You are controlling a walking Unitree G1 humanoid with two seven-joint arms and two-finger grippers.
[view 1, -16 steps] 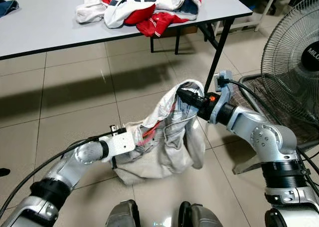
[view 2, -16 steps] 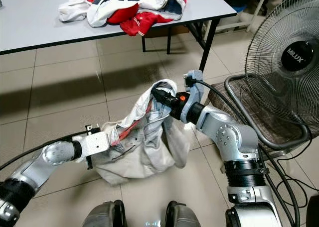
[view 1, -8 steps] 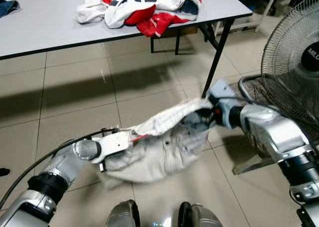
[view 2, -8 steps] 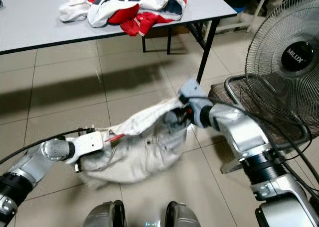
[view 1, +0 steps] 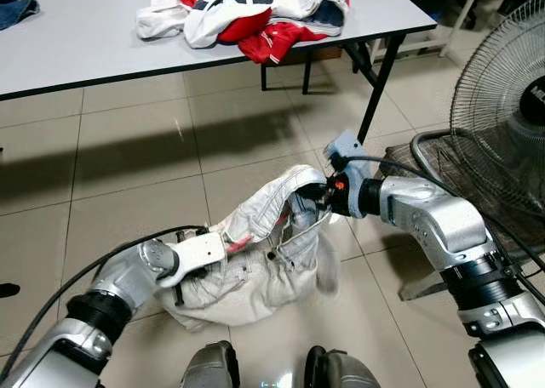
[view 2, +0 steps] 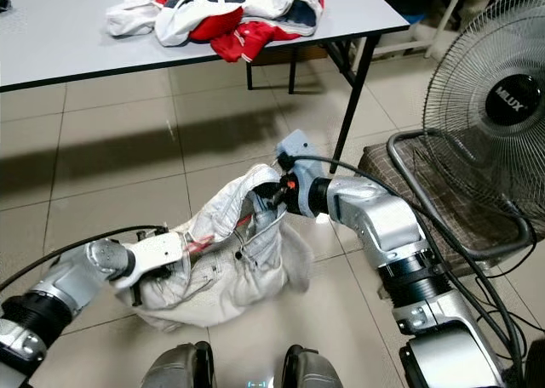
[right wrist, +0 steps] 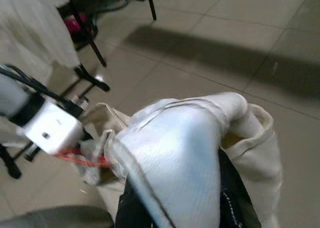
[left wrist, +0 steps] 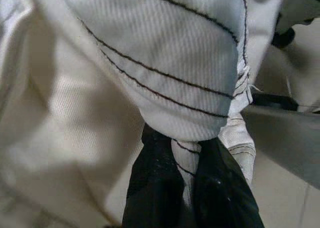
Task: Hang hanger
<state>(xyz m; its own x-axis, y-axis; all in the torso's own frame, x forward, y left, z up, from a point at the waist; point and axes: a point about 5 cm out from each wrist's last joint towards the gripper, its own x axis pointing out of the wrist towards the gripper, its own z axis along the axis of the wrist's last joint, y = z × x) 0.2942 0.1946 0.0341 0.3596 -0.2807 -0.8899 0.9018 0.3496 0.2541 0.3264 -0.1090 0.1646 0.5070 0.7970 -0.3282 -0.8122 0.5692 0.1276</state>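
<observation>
Judging from how things lie, the hanging itself is not yet done: no rail or hook is to be seen, and the garment is carried between the two arms low over the tiled floor [view 1: 128, 150].

The left end effector [left wrist: 189, 188] is seen in the left wrist view with both black fingers [left wrist: 155, 188] pressed together on a stitched seam of the white garment [view 1: 255, 260], a fold of cloth being pinched between them. In the left eye view this end effector sits at the lower left of centre, its white wrist block touching the cloth edge. A thin red piece [view 1: 240, 238] is seen at that edge, just beside the wrist block; it may be part of the hanger, but this cannot be told for certain.

The right end effector [view 1: 317, 196] lies at the centre of the frame, buried in the upper fold of the garment. In the right wrist view its dark fingers [right wrist: 235, 203] are draped over by cloth, and whether they are apart or together cannot be told.

Outward from the arms, a grey counter [view 1: 77, 39] fills the upper left, with a heap of white and red clothes [view 1: 247, 9] on it. A standing fan [view 1: 502, 116] is seen at the right edge.

What is left, by this reckoning: the garment must be settled on the hanger and carried to a place for hanging.
</observation>
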